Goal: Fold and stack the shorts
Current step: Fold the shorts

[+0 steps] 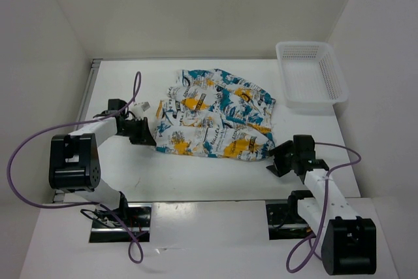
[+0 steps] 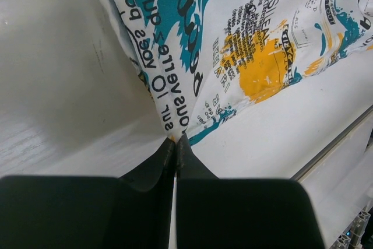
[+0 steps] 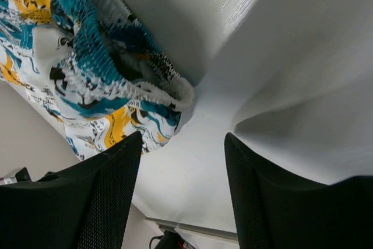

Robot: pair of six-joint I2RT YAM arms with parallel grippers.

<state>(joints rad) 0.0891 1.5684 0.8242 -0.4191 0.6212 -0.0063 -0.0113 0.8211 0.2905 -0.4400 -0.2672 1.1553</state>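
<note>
Shorts (image 1: 212,115): we judge them light, limp, crease-prone; left fingers (image 2: 152,166) pinch a corner, right fingers (image 3: 111,185) spread beside their elastic waistband (image 3: 175,88), our likely next hold.

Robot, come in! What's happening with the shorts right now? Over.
Left end effector shut on shorts, at a corner. Right end effector open, beside waistband. Shorts crumpled, not folded. Basket apart, far right.

Plain white walls (image 1: 196,4) box in the white counter (image 1: 196,174) on three sides; even light leaves only soft, faint shadows there.
</note>
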